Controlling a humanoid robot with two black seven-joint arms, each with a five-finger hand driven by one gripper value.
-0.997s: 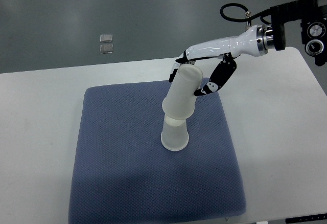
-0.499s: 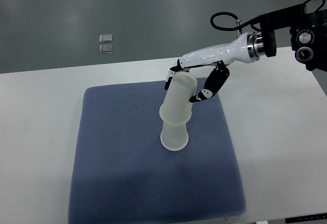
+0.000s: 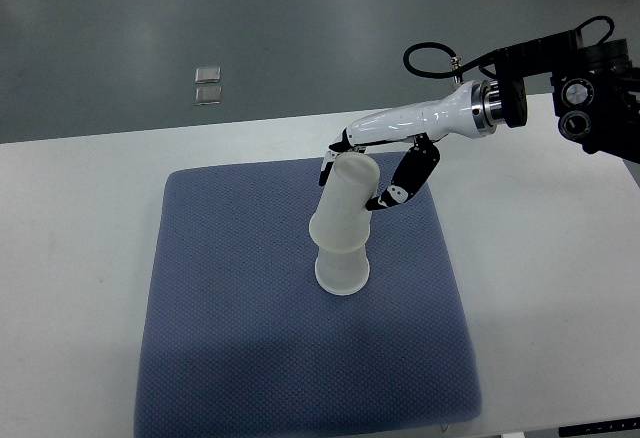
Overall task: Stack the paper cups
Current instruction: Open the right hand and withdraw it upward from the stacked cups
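Two paper cups, both matte white and tapered, stand mouth down near the middle of a blue-grey mat (image 3: 250,338). The lower paper cup (image 3: 342,268) rests with its wide rim flat on the mat, upright. The upper paper cup (image 3: 346,203) is slipped over the lower one's narrow end, its rim reaching partway down, and it leans so that its closed flat base points up and to the right. The mat is square with rounded corners and has a fine dotted, woven-looking texture; it lies on a smooth white desk (image 3: 80,258).

From the picture's right edge comes the right arm, a glossy white tapered shell behind a metal collar with a black cable looped above it. Its right hand (image 3: 372,170) has slim black-and-white jointed fingers (image 3: 405,178) curled around the top of the upper paper cup, gripping it, with fingertips on both sides of the cup's closed end.

Beyond the desk lies a dull grey floor, where two small pale square objects (image 3: 208,85) sit one just above the other.
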